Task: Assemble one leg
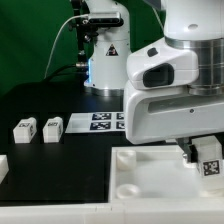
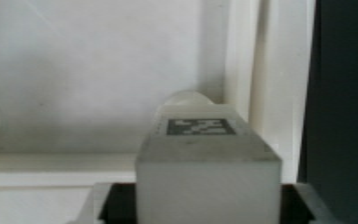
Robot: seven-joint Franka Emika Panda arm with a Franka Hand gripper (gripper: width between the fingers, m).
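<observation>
You see the Panda arm over the white tray-like part, at the exterior view's right. Its gripper pinches one leg between both fingers, over the tray's inner corner; contact with the tray cannot be told. The leg's long axis stands upright, in line with the fingers. It is a stubby white block, and its black-and-white tag faces the exterior camera. Loose legs lie well apart, near the marker board.
</observation>
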